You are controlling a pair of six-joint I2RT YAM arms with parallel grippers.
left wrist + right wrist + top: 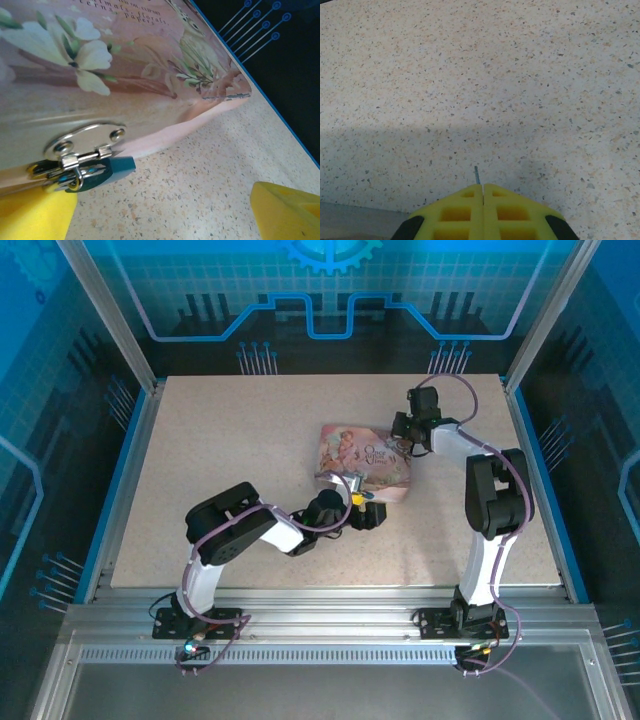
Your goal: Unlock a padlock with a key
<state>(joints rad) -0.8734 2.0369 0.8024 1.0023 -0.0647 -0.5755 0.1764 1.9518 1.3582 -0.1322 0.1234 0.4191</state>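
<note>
Closest in, both arms are bolted at the near edge of the speckled table (pixel 200 440). The left arm (pixel 230 530) bends low and reaches right and forward, so that its pincer comes up against the near side of the pink box (pixel 365 455), which lies flat around the middle of the table.

Seen from the left wrist, the left pincer (pixel 160 200) is spread wide: one yellow finger (pixel 30 215) sits at the bottom left, the other at the bottom right, with bare table between them. Just above the left-hand finger hangs the padlock (pixel 100 172), small and bluish. Its loop passes through the silver hasp (pixel 82 142) on the box's front edge. The padlock is right beside that finger, but whether they touch I cannot tell. Beyond the hasp the lid rises away, printed with white flowers and some lettering.

Farther back on the right, the right arm (pixel 495 495) stands tall and folds over toward the box's far right corner. Its wrist camera shows the right pincer (pixel 483 187) pressed together, pinching the key (pixel 476 174). Just a thin dark tip of the key pokes out from between the yellow fingertips, above bare table. The key is well apart from the padlock, across the box from it.
</note>
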